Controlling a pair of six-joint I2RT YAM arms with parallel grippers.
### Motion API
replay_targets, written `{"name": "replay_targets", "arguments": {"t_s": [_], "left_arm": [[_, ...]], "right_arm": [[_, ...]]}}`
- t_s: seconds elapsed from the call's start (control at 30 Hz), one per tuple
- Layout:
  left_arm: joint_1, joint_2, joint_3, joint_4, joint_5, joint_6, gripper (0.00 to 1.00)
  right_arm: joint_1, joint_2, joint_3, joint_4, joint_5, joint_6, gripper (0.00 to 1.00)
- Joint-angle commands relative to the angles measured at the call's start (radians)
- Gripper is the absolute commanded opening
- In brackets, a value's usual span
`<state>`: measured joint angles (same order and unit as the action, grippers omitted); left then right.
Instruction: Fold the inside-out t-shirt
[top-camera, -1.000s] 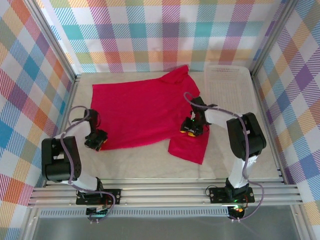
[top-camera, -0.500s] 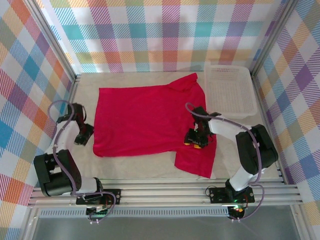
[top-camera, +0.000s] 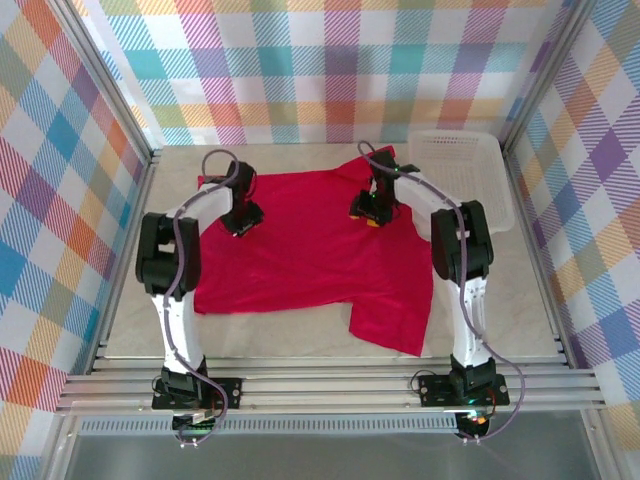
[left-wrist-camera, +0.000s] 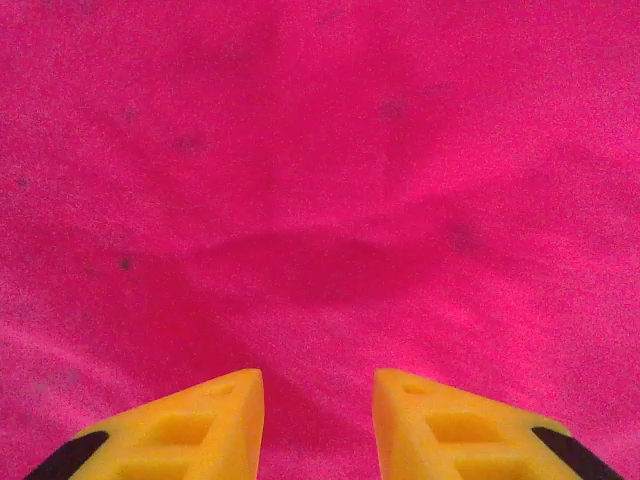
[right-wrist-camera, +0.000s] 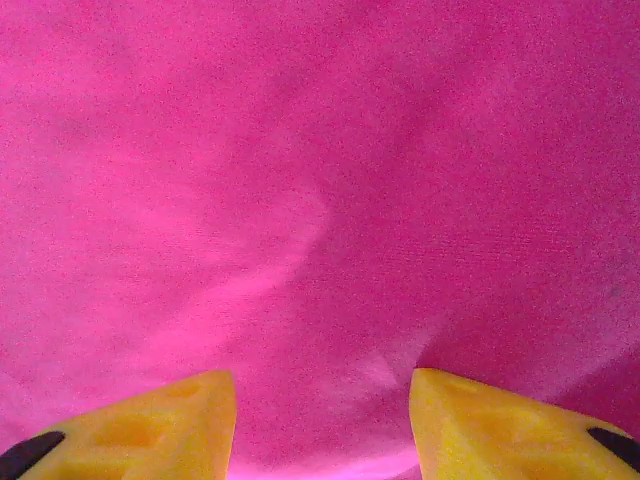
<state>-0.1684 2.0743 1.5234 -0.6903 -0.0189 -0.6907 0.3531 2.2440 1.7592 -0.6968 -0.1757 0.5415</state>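
The inside-out t-shirt (top-camera: 310, 250), plain crimson, lies spread on the table with one sleeve (top-camera: 392, 312) toward the front edge and a bunched part (top-camera: 372, 160) at the back. My left gripper (top-camera: 243, 222) hovers over the shirt's back left area. In the left wrist view the left gripper (left-wrist-camera: 318, 400) has yellow fingers (left-wrist-camera: 215, 420) apart, with flat red cloth (left-wrist-camera: 320, 200) in the gap. My right gripper (top-camera: 365, 212) is over the back right of the shirt, near the bunched part. In the right wrist view the right gripper (right-wrist-camera: 322, 410) stands open, a small cloth ridge (right-wrist-camera: 400, 375) beside its right finger (right-wrist-camera: 480, 420).
A white plastic basket (top-camera: 462, 180) stands at the back right, touching the shirt's edge. Plaid walls close in the back and both sides. An aluminium rail (top-camera: 320, 385) runs along the front, and bare table (top-camera: 270, 335) shows between it and the shirt.
Both arms have stretched away from the front edge: the left gripper from the shirt's left hem to its back left, the right from the near sleeve to the back. The shirt slid slightly right.
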Motion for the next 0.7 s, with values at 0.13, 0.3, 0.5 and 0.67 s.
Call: {"name": "replay_targets", "arguments": {"t_s": [0.13,0.3,0.5,0.67], "left_arm": [[0.139,-0.135,-0.244,-0.019,-0.021,0.049,0.30],[0.150,-0.201,-0.309,0.010,0.006,0.079,0.31],[0.149,-0.194,-0.187,-0.071,0.010,0.118,0.32],[0.147,-0.256,-0.158,-0.091,-0.010,0.139,0.34]], "right_arm": [[0.035,-0.190,-0.369,0.031,-0.004,0.034,0.45],[0.072,-0.308,-0.449,0.044,-0.002,0.071,0.45],[0.064,-0.215,-0.137,-0.015,0.086,0.023,0.45],[0.055,-0.012,0.157,-0.085,0.226,-0.076,0.44]]}}
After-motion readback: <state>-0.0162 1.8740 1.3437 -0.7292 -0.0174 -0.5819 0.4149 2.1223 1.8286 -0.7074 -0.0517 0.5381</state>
